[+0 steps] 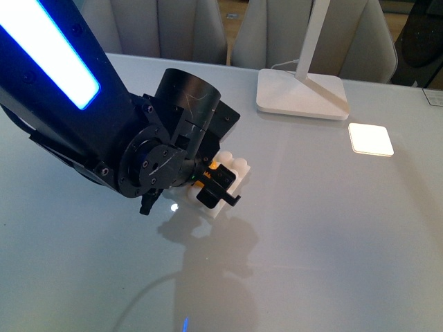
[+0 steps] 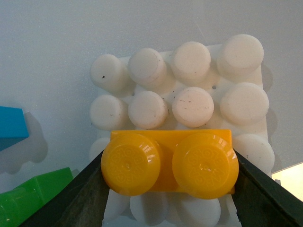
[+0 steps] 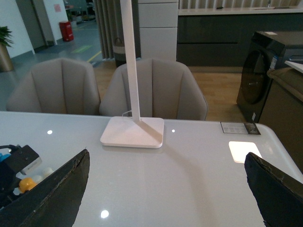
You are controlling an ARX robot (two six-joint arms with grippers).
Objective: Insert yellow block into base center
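Note:
My left gripper (image 2: pixel 169 165) is shut on the yellow block (image 2: pixel 169 161), its two round studs facing the wrist camera and a dark finger pressing each end. Right behind the block lies the white studded base (image 2: pixel 189 99), and the block sits over its studs. In the front view the left arm covers most of the base (image 1: pixel 235 174); only a sliver of the yellow block (image 1: pixel 216 167) shows by the left gripper (image 1: pixel 216 181). My right gripper (image 3: pixel 165 189) hangs open above bare table, far from the block (image 3: pixel 26 183).
A white lamp foot (image 1: pixel 301 93) with a slanted stem stands at the back of the table. A glowing white square (image 1: pixel 370 138) lies to its right. A green brick (image 2: pixel 33 201) and a blue brick (image 2: pixel 12 126) lie beside the base. Chairs stand behind the table.

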